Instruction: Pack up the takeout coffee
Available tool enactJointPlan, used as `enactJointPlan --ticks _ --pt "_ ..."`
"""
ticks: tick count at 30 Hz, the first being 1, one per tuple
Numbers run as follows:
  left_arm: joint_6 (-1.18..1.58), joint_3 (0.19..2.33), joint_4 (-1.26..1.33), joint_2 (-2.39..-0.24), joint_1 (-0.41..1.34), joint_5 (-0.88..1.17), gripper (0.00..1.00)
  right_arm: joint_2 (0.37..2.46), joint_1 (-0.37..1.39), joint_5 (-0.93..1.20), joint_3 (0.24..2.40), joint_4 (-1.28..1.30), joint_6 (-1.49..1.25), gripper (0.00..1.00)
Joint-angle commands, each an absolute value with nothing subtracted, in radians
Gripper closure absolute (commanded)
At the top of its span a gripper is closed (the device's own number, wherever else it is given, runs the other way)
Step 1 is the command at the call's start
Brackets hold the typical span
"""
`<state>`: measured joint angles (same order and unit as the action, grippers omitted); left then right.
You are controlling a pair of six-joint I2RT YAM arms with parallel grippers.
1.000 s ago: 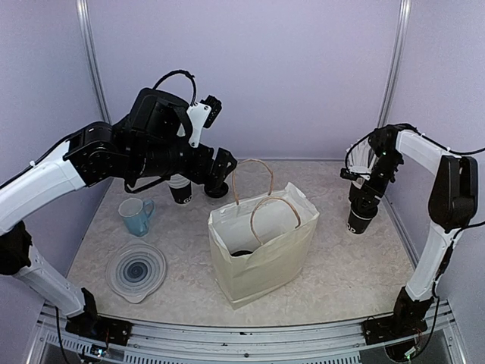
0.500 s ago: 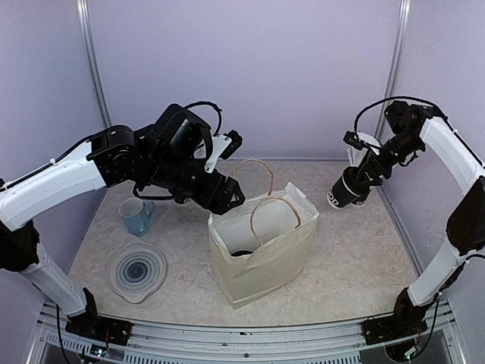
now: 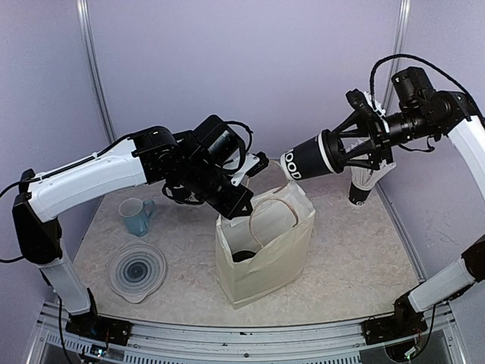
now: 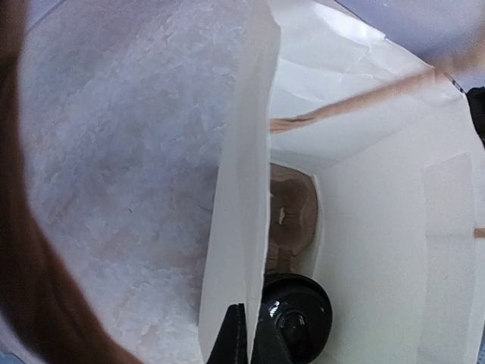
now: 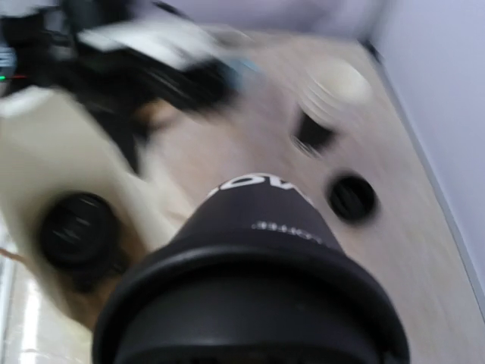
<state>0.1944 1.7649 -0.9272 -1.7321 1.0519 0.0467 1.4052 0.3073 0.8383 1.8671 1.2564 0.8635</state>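
The white paper bag point(image 3: 265, 258) stands open on the table. The left gripper point(image 3: 238, 208) is at the bag's rear left rim, closed tight with the bag's wall pinched between its fingers (in the left wrist view the paper edge runs straight into the tips). At the bottom of the bag is a lidded coffee cup point(image 4: 297, 318), with the brown carrier tray point(image 4: 292, 216) showing just beyond it. The right gripper point(image 3: 332, 154) clasps a second coffee cup point(image 3: 303, 164) round its lid end, jaws partway apart on it. This cup lies tipped on its side in the air, above and just behind the bag's right rear corner. Left of the bag stand a blue mug point(image 3: 136, 215) and a clear round dish point(image 3: 136, 270). Behind the bag to the right is a black cup of straws point(image 3: 359, 196).
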Motion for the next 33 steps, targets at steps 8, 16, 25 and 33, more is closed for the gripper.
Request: enactJointPlan --ticks 8,16,25,33 --pt "0.144 1.987 -1.021 -1.838 1.048 0.049 1.0 1.301 0.509 0.723 1.733 1.246 0.912 0.43" --pt "0.13 2.042 -1.048 -1.889 1.048 0.037 1.0 1.283 0.595 0.554 1.649 1.251 0.933 0.44" --pt "0.158 2.062 -1.045 -1.895 1.043 -0.035 1.0 1.221 0.608 0.578 1.658 1.29 0.933 0.43" --pt "0.199 2.062 -1.041 -1.885 1.015 -0.044 0.96 1.2 0.608 0.613 1.654 1.295 0.929 0.43"
